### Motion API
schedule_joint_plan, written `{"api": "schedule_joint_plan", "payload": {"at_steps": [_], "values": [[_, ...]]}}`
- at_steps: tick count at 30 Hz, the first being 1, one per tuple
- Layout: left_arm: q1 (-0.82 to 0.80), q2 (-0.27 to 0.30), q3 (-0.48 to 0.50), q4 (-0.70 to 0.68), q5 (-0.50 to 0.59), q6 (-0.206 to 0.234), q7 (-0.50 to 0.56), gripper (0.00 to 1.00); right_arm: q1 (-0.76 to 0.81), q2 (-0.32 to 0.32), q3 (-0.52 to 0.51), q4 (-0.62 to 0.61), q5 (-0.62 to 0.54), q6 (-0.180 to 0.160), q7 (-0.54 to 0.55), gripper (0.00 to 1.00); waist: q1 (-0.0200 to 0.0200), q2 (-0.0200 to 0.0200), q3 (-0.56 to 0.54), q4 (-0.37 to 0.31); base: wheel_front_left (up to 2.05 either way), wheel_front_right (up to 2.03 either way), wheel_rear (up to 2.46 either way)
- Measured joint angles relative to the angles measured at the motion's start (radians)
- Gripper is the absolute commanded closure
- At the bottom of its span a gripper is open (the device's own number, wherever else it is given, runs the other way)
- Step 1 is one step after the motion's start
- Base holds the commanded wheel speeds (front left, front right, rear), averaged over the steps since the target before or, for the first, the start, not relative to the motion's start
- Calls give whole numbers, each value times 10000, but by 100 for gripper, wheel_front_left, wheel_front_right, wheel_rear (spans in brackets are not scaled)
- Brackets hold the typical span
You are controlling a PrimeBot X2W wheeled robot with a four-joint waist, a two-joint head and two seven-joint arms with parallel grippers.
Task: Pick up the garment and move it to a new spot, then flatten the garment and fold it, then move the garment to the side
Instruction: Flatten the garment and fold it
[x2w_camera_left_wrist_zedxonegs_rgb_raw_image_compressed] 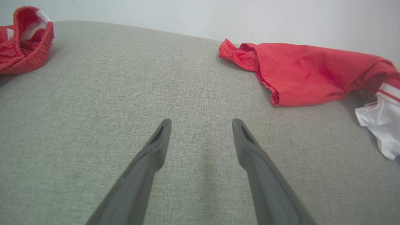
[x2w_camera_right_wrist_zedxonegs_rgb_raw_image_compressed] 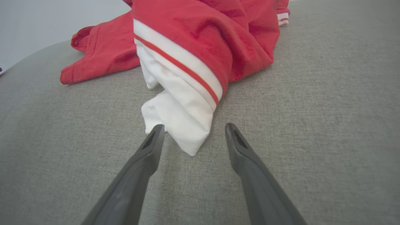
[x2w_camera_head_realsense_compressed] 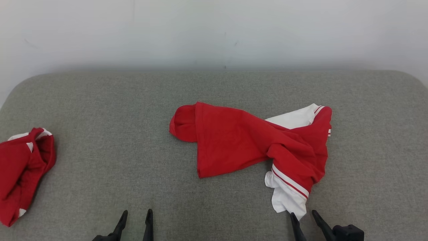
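Note:
The garment (x2w_camera_head_realsense_compressed: 247, 140) is red with white panels and red stripes, lying crumpled on the grey cushion right of centre; the left wrist view has it (x2w_camera_left_wrist_zedxonegs_rgb_raw_image_compressed: 306, 75) at the upper right. Its white lower corner (x2w_camera_right_wrist_zedxonegs_rgb_raw_image_compressed: 184, 125) reaches between the fingers of my right gripper (x2w_camera_right_wrist_zedxonegs_rgb_raw_image_compressed: 193, 131), which stands open with the jaws not closed on the cloth. In the head view my right gripper (x2w_camera_head_realsense_compressed: 303, 214) sits at the bottom right, just below that white corner. My left gripper (x2w_camera_head_realsense_compressed: 136, 214) is open at the bottom left over bare cushion, well left of the garment, as the left wrist view (x2w_camera_left_wrist_zedxonegs_rgb_raw_image_compressed: 201, 125) confirms.
A second red and white piece of clothing (x2w_camera_head_realsense_compressed: 23, 170) lies bunched at the cushion's left edge, also seen from the left wrist (x2w_camera_left_wrist_zedxonegs_rgb_raw_image_compressed: 25, 40). The grey cushion (x2w_camera_head_realsense_compressed: 110, 110) ends at a pale wall (x2w_camera_head_realsense_compressed: 214, 30) behind, with rounded corners at both sides.

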Motion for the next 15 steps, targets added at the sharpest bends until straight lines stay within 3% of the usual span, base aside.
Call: {"api": "schedule_joint_plan", "payload": {"at_steps": [3, 4, 5, 6, 7, 11, 15], "values": [[-33, 0, -23, 35, 50, -25, 0, 0, -229, 127, -142, 253, 15, 0, -2, 0, 0, 0, 63, 94, 0, 0, 0], [-35, 2, -10, 52, 56, -27, 0, 0, -282, 159, -144, 341, 12, 0, -2, 21, 0, 0, 86, 126, 0, 0, 0], [-35, 2, 10, 69, 58, -29, 0, 0, -331, 184, -138, 454, 13, 0, -2, 53, 0, 0, 109, 156, 0, 0, 0], [-35, 4, 19, 81, 61, -31, 0, 0, -392, 215, -144, 604, 33, 0, -2, 91, 0, 0, 133, 182, 0, 0, 0], [-37, 4, 25, 86, 71, -35, 0, 0, -447, 232, -121, 763, 35, 0, -2, 100, 0, 0, 157, 208, 0, 0, 0], [-53, 2, 107, 96, 71, -35, 0, 0, -596, 230, -268, 959, 161, 0, 0, 100, 0, 0, 247, 255, 0, 0, 0], [-81, 6, 207, 77, 50, -25, 0, 0, -677, -115, -1066, 38, 159, 0, 0, 100, 0, 0, 298, 94, 0, 0, 0]]}}
